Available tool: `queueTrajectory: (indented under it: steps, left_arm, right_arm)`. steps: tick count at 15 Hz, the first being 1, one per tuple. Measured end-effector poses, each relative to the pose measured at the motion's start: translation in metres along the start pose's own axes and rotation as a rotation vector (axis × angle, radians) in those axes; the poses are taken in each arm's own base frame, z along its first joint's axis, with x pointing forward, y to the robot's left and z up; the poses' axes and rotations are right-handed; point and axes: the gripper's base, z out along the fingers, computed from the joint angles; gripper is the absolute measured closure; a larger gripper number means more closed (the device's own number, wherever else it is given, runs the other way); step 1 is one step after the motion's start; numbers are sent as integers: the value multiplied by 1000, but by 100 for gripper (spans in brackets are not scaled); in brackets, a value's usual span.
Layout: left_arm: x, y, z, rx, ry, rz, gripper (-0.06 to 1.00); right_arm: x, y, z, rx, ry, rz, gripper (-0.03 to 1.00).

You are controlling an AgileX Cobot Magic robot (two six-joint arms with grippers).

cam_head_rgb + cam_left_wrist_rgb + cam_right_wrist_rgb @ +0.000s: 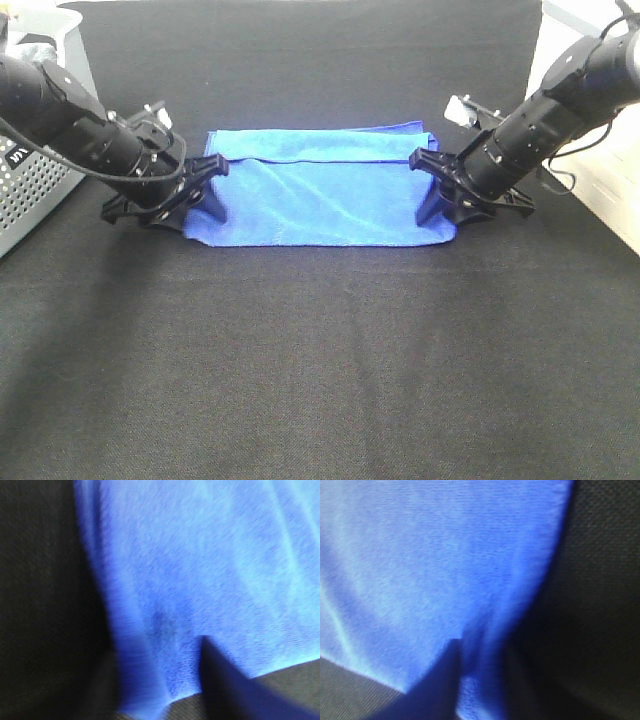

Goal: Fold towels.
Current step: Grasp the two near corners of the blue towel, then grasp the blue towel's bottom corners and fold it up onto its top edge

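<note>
**Both grippers pinching the towel's short ends**

The towel (320, 200) is soft, light, fuzzy microfibre; it will sag and drape rather than hold a shape, and a thin pinch may let a layer slip, so I judge the hems and corners the safest hold; it lies flat on the black table cover (320, 380), stretched between the two grippers, one long strip already doubled over on their far side.

The left gripper (218, 190) sits at one short end, the right gripper (425, 188) at the other; in each wrist view blue cloth gathers between the dark fingers (225, 685), so both look closed on fabric, though blur hides the contact itself.
</note>
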Motion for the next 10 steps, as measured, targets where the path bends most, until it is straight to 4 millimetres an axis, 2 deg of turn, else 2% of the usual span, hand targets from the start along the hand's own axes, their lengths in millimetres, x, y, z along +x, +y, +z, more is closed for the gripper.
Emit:
queueTrajectory:
  steps: [1,2,6,10]
  left_arm:
    - [1,1,2,-2,12,1,81]
    - [3,2,3,-2,24,5,91]
    - [6,8,-5,-7,105,14,93]
    - [17,4,-38,-27,164,76,93]
  right_arm:
    - [0,0,1,2,-2,9,90]
    - [0,-1,1,3,0,22,97]
    - [1,1,-5,12,17,23,97]
    - [12,10,-42,59,33,-8,97]
